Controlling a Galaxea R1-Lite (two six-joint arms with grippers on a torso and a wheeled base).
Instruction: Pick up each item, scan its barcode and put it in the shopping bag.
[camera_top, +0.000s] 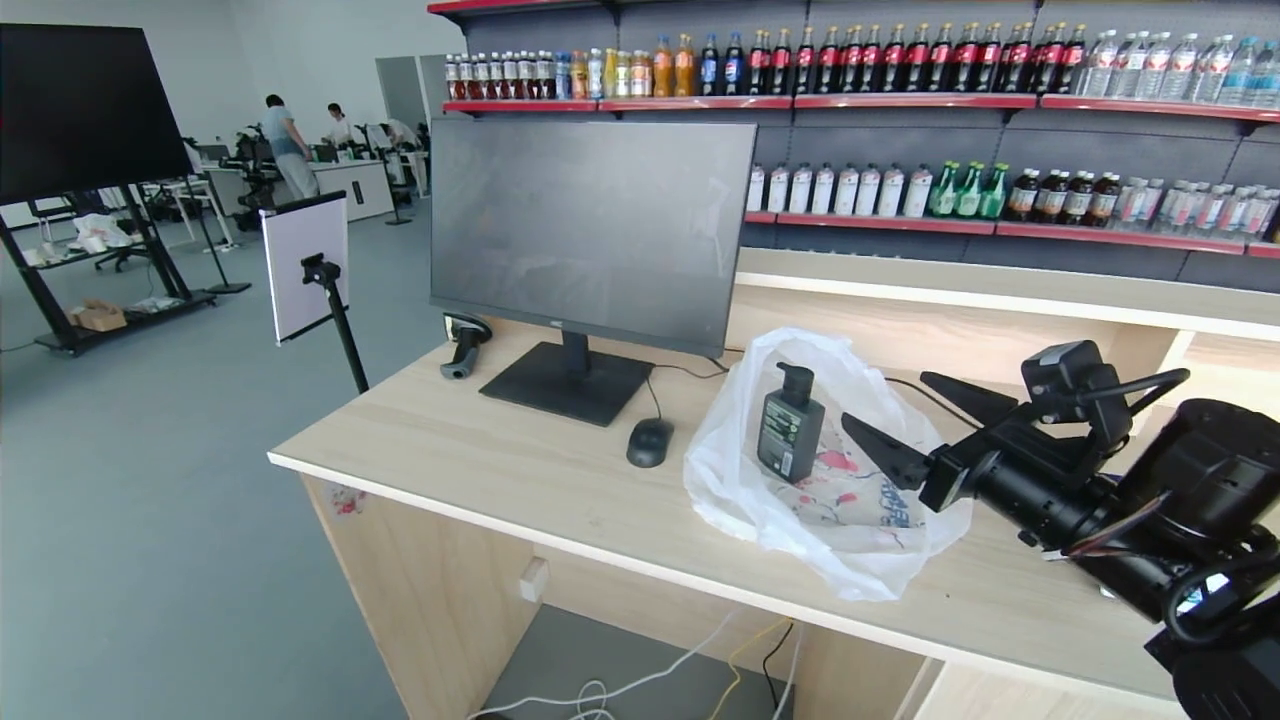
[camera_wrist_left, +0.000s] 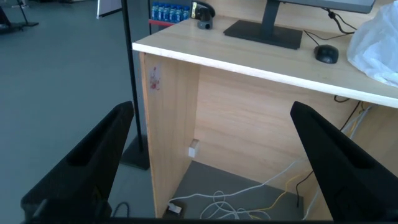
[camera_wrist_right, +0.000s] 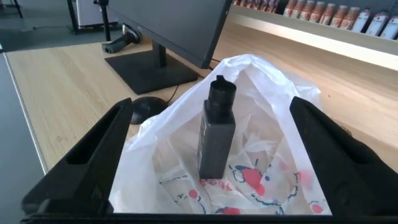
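Note:
A dark pump bottle (camera_top: 790, 428) stands upright inside the white plastic shopping bag (camera_top: 850, 520) on the wooden counter. My right gripper (camera_top: 915, 420) hovers just right of the bag, open, its fingers pointing at the bottle with nothing between them. From the right wrist the bottle (camera_wrist_right: 216, 134) sits ahead in the bag (camera_wrist_right: 273, 93), between the spread fingers (camera_wrist_right: 93, 162). A black handheld barcode scanner (camera_top: 465, 347) rests at the counter's far left corner. My left gripper (camera_wrist_left: 211, 165) is open, held in front of the counter's left side.
A monitor (camera_top: 590, 230) on its stand and a black mouse (camera_top: 649, 441) occupy the counter left of the bag. Shelves of bottles (camera_top: 900, 70) line the wall behind. A tripod with a white board (camera_top: 305, 265) stands on the floor to the left. Cables (camera_wrist_left: 249, 199) lie under the counter.

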